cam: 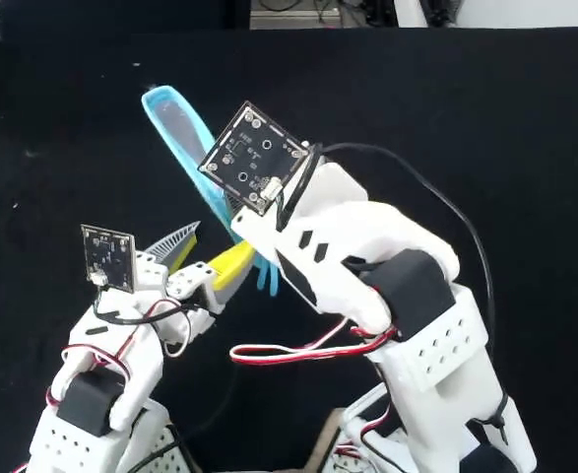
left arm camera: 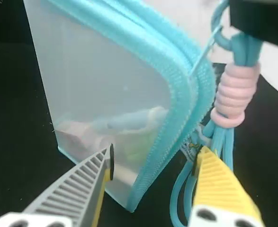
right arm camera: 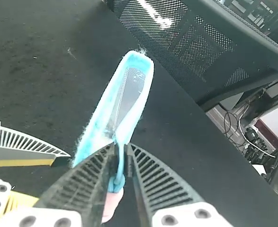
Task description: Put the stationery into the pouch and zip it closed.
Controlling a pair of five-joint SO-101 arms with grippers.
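Right wrist view has the right gripper (right arm camera: 121, 149) pinched tight on the blue pull cord (right arm camera: 116, 182), with the pouch (right arm camera: 124, 99) on edge over the table (right arm camera: 34, 56). The left gripper (left arm camera: 155, 153) gapes astride its corner, gripping nothing; stationery (left arm camera: 124, 125) sits inside. Any tug now would likely drag the unbraced pouch, or the cord could slip free.

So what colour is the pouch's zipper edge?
The zipper edge is light blue; the left wrist view shows it best.
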